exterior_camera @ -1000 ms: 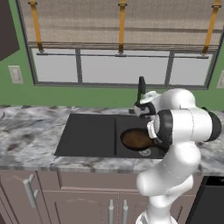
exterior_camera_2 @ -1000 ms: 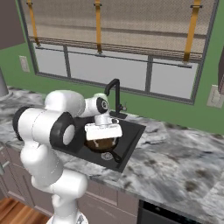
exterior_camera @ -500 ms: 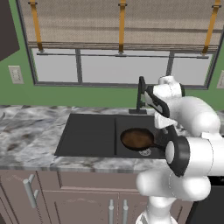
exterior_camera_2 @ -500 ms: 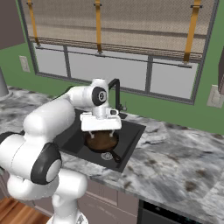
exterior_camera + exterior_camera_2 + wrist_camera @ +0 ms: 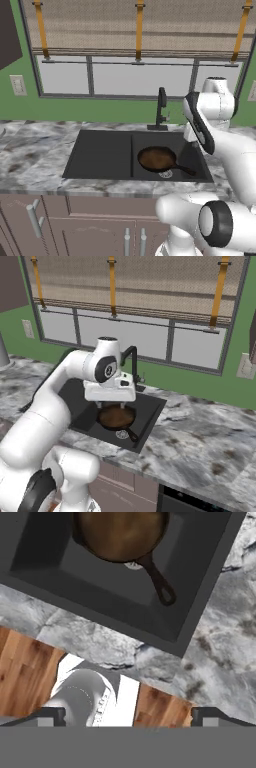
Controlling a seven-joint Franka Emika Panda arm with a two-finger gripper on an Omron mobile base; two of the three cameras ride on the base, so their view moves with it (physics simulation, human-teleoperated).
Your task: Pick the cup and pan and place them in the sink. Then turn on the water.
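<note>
The dark brown pan (image 5: pixel 156 159) lies flat in the right basin of the black sink (image 5: pixel 100 155), its short handle pointing toward the front right corner. In the right base view my gripper (image 5: pixel 111 404) hangs just above the pan (image 5: pixel 116 417), with the sink (image 5: pixel 150 410) under both. The hand view looks down on the pan (image 5: pixel 120 532) and the sink's front wall (image 5: pixel 125 607); my gripper (image 5: pixel 127 714) is open, fingertips wide apart with nothing between them. The black faucet (image 5: pixel 161 106) (image 5: pixel 132 358) stands behind the basin with no water running. The cup is out of view.
Marbled grey counter (image 5: pixel 30 160) (image 5: pixel 200 431) runs along both sides of the sink. Brown cabinet doors (image 5: pixel 75 220) sit below it. A wide window and green wall close off the back. Wooden floor (image 5: pixel 20 662) lies in front of the counter.
My hand has risen from low over the pan to higher above the right basin, staying open. The pan has stayed in the sink.
</note>
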